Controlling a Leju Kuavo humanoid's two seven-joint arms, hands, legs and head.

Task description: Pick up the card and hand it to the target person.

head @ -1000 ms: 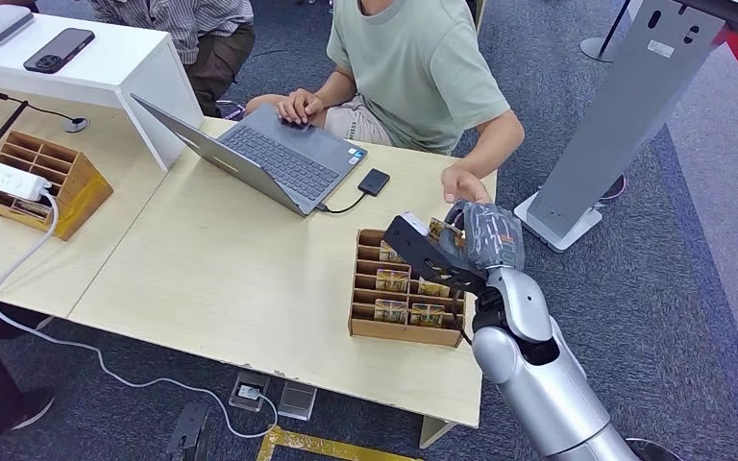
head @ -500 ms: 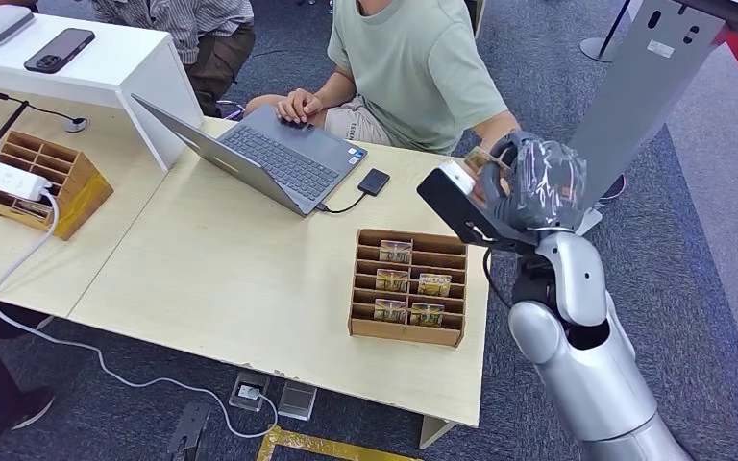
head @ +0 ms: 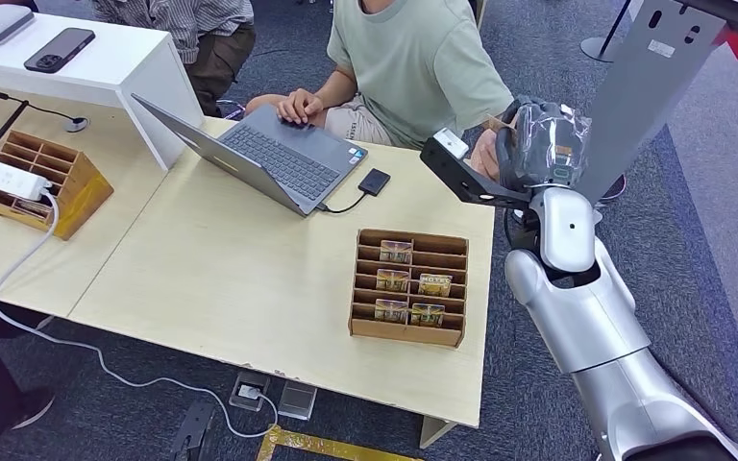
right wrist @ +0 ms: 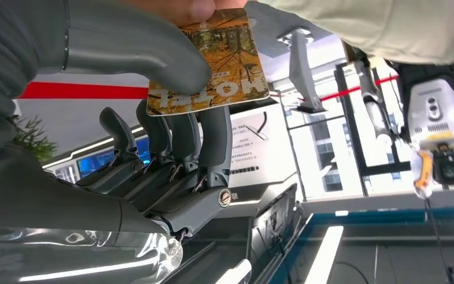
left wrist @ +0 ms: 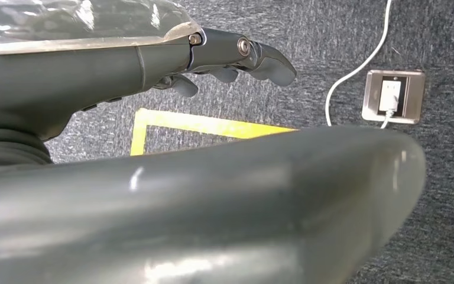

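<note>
- The card [right wrist: 208,62], printed with orange autumn trees, sits pinched between the thumb and fingers [right wrist: 216,139] of the robot's right hand [head: 535,144], raised off the table's far right corner.
- The person's fingertips [right wrist: 177,7] are on the card's other end, so both have hold of it at once.
- That person, in a pale green T-shirt [head: 413,62], sits at the far side of the table [head: 221,269], the other hand resting on an open laptop [head: 269,154].
- The left hand [left wrist: 236,56] hangs low over grey carpet, fingers loosely curled and holding nothing.
- On the table nearer the robot stands a wooden slotted tray [head: 408,285] with several more cards [head: 394,280] in its compartments.
- A second wooden tray [head: 43,178] sits well apart on the left.
</note>
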